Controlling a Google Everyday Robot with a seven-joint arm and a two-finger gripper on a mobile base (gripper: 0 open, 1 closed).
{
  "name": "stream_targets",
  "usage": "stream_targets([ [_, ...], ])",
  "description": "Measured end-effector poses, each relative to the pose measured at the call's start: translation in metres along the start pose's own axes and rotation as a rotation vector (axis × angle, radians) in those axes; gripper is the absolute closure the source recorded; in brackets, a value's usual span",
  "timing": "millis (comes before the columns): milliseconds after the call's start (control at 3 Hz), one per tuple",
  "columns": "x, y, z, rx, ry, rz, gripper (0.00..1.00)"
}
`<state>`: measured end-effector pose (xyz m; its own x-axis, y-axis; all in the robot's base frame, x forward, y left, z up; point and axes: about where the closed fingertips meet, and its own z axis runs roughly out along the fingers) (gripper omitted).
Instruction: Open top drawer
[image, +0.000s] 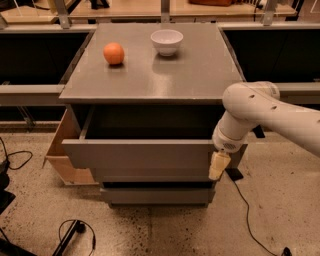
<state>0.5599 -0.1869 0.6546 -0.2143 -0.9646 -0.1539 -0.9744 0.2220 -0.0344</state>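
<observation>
The top drawer (142, 156) is a wide matte-grey drawer with a flat handle-less front. It stands pulled out from the grey cabinet (150, 80), and its dark interior shows behind the front. My gripper (218, 166) hangs at the right end of the drawer front, with a cream finger pointing down against the front's right edge. The white arm reaches in from the right.
An orange (114, 53) and a white bowl (166, 41) sit on the cabinet top. A narrower grey drawer front (157, 194) lies below. A light wooden box (62, 155) stands at the cabinet's left. Cables (75, 232) lie on the speckled floor.
</observation>
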Motion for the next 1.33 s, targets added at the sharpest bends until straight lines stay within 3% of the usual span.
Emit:
stream_targets([
  [333, 0.002, 0.015, 0.0, -0.026, 0.004, 0.011, 0.56],
  [667, 0.001, 0.014, -0.002, -0.026, 0.004, 0.011, 0.8],
  [1000, 0.014, 0.057, -0.01, -0.068, 0.038, 0.044, 1.0],
  [1333, 0.017, 0.064, -0.01, -0.074, 0.039, 0.05, 1.0],
])
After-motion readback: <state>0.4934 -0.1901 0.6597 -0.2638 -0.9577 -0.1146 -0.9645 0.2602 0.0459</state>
